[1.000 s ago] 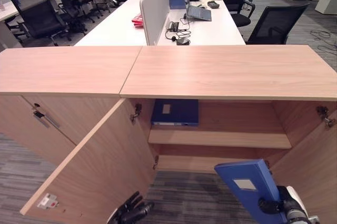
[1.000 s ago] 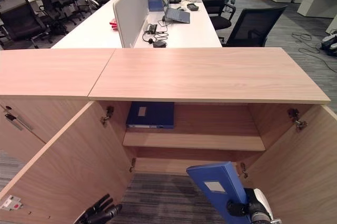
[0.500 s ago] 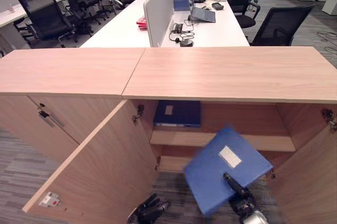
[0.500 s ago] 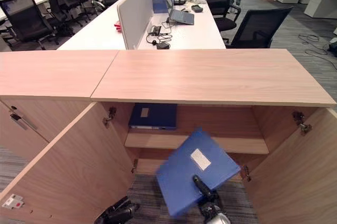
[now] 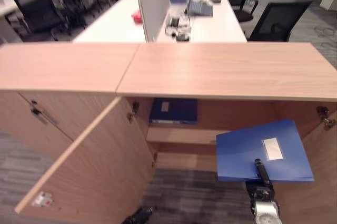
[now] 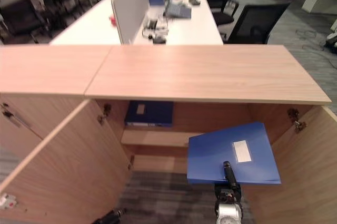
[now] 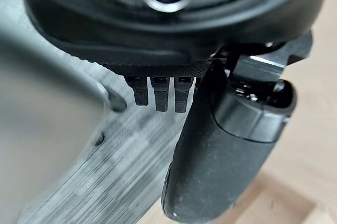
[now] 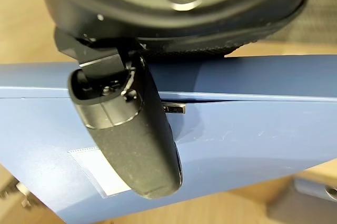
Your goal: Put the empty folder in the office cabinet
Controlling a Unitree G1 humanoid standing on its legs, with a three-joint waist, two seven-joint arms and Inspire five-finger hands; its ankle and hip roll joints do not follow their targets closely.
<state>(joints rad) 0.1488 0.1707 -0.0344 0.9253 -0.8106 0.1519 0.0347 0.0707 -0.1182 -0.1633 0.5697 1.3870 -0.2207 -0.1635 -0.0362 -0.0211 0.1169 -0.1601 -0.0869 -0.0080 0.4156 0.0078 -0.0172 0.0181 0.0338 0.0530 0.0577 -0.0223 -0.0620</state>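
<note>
Cabinet (image 5: 226,71) mouth: both doors swung wide, left door (image 5: 89,166) at 9 o'clock, right door (image 6: 310,171) at 3 o'clock, open lane between them. Upper shelf (image 5: 181,135): second blue folder (image 5: 174,111) lies on its left end at 11 o'clock, bare shelf board to the right. Held blue folder (image 5: 263,151), flat in the right hand (image 5: 262,198), spans the right half of the opening at 1 o'clock, near the right door; compartment under the shelf is open at 12.

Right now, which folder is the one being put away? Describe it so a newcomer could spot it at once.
Start at the open wooden cabinet. In front of its right half, the right hand holds a blue folder flat, white label up. The other blue folder already lies at the shelf's left end, untouched.
</note>
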